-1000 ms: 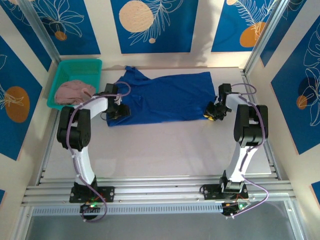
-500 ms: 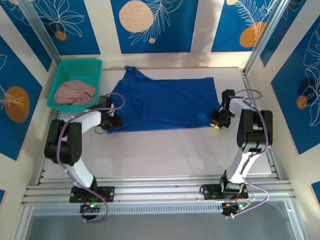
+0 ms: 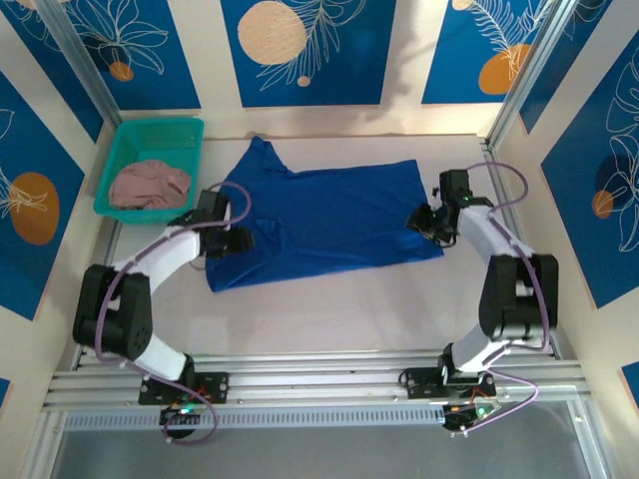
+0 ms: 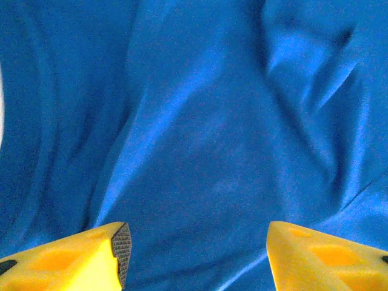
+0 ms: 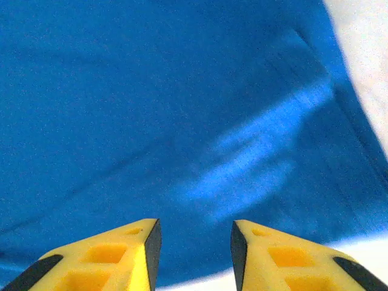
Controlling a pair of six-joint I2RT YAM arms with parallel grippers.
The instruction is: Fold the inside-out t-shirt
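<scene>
Right tool [image 5: 194, 233] higher than before; it and left tool [image 4: 197, 233] parted, empty over t-shirt [image 3: 329, 225], fingers [image 4: 79, 257] cropped.

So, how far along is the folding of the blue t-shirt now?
Done: the t-shirt lies folded in half lengthwise, nearly flat on the table. In hand: the left fingers stand open over its left side and the right fingers stand open at its right edge; neither grips cloth. Left: the later folds.
</scene>
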